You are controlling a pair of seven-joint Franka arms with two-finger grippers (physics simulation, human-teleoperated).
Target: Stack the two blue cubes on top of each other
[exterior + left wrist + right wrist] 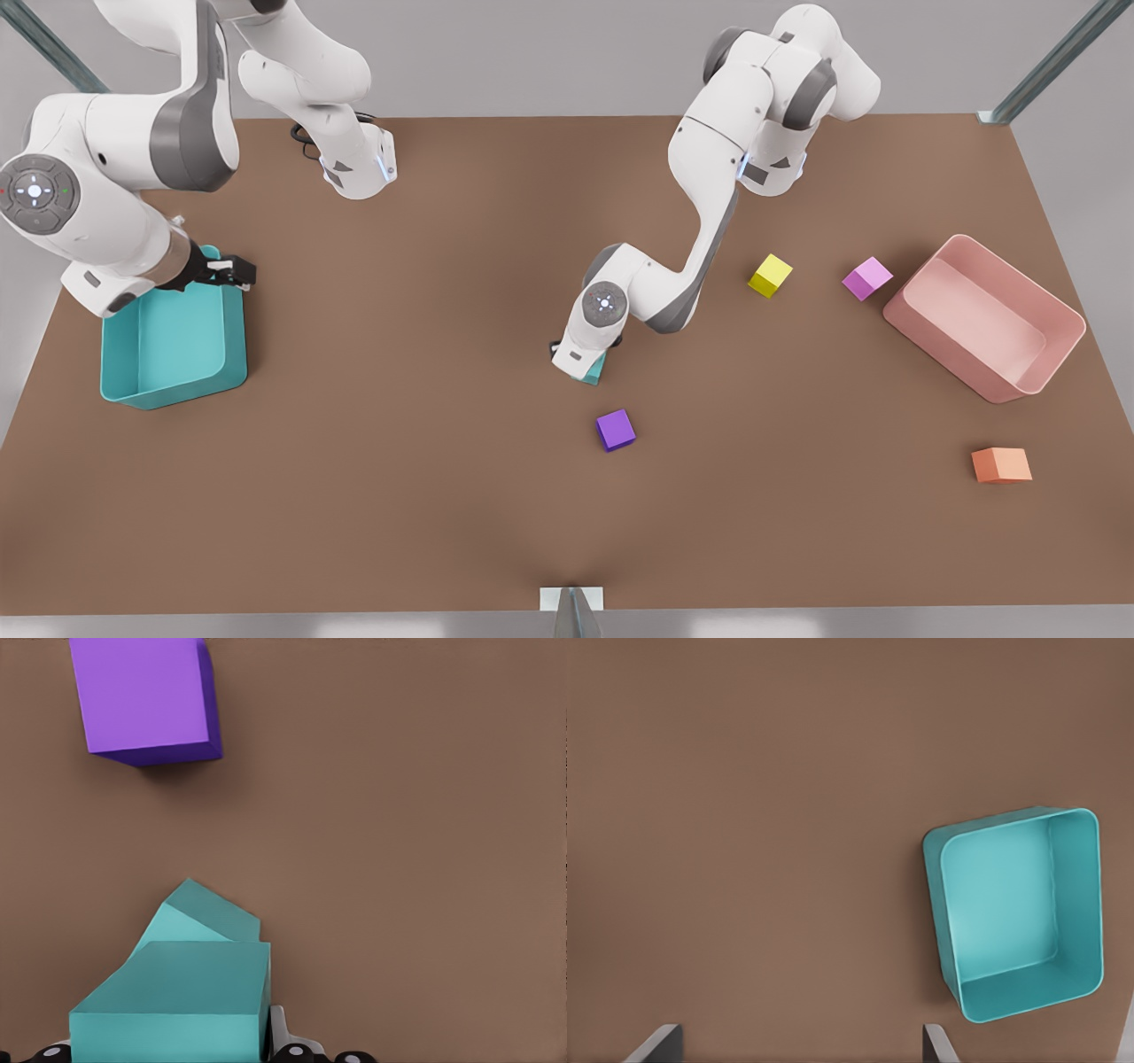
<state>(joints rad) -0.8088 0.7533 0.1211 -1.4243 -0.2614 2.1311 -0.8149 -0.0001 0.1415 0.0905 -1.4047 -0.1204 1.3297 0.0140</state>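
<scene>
One blue cube (177, 1001) sits between the fingers of my left gripper (173, 1050), which is shut on it. The second blue cube (208, 917) lies on the table right beneath it, turned at an angle and mostly covered; I cannot tell whether the two touch. In the front view the left gripper (580, 359) is low at the table's middle, with a teal corner of a blue cube (592, 372) showing under it. My right gripper (235, 270) waits open over the table beside the teal bin (177, 354) on the front view's left, nothing between its fingers (656, 1043).
A purple cube (615, 430) lies just in front of the left gripper. A yellow cube (770, 275), a pink cube (866, 278), a pink bin (983, 317) and an orange cube (1001, 464) are on the front view's right. The teal bin (1019, 912) is empty.
</scene>
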